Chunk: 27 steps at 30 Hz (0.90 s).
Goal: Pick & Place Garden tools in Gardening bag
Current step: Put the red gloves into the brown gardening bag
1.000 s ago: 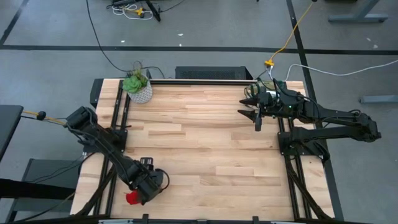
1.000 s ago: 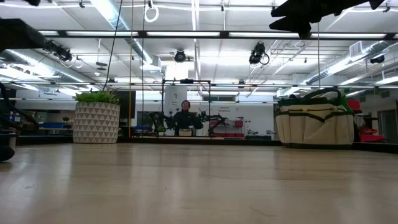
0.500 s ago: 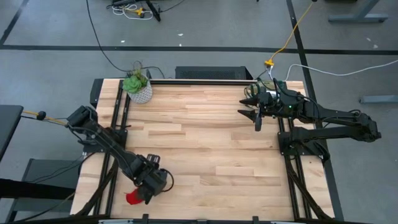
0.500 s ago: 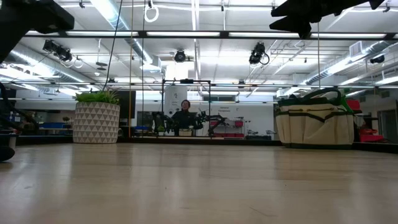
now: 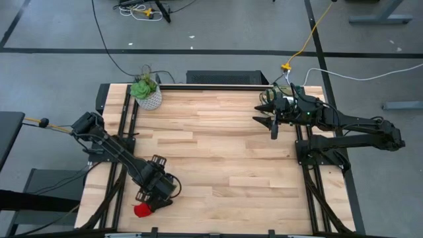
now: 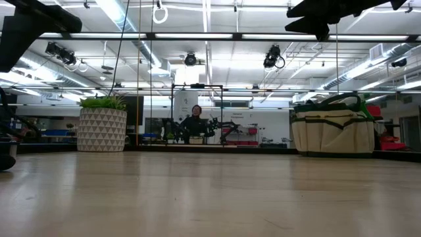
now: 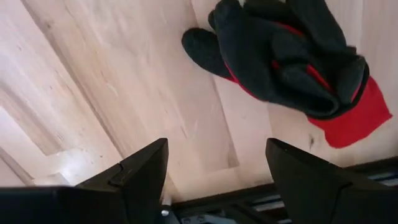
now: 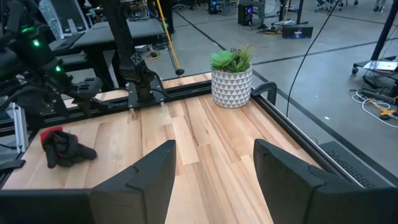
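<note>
Left hand [image 7: 214,177], fingers apart, well above the table, off to the side of unlabelled black glove [image 7: 283,59]; right hand [image 8: 214,171] parted, empty.

Black glove [image 7: 286,56] with a bright red cuff lies on the pale, blond-striped wooden table [image 5: 218,152], near its front left corner. At the back left corner, leafy green plant [image 8: 231,60] in a white pot [image 6: 102,130] patterned with grey triangles. Beige gardening bag [image 6: 333,130], green trim on top.
</note>
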Available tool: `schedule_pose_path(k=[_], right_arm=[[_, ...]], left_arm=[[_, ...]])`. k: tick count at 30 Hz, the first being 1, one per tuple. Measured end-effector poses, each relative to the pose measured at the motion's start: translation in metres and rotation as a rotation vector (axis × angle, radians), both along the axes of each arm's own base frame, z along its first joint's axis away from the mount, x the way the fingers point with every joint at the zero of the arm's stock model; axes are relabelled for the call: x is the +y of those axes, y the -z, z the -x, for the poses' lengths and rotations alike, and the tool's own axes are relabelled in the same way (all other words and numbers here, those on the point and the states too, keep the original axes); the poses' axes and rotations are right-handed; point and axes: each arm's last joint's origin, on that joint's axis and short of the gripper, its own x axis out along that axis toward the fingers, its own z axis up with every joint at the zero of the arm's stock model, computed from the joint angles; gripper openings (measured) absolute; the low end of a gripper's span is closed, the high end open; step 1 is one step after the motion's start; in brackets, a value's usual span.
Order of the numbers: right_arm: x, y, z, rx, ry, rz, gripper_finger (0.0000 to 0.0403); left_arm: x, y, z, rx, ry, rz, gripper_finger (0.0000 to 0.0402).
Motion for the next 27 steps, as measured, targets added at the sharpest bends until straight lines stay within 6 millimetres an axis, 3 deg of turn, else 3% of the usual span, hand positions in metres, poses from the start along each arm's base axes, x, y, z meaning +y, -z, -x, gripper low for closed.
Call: schedule_pose_path(k=[14, 27], right_arm=[[0.000, 0.000, 0.000, 0.000, 0.000, 0.002, 0.0216], [0.000, 0.000, 0.000, 0.004, -0.005, 0.021, 0.0216]], left_arm=[[-0.014, 0.001, -0.019, -0.190, -0.342, 0.147, 0.0279], [-0.021, 0.033, -0.005, -0.164, -0.425, 0.154, 0.0279]])
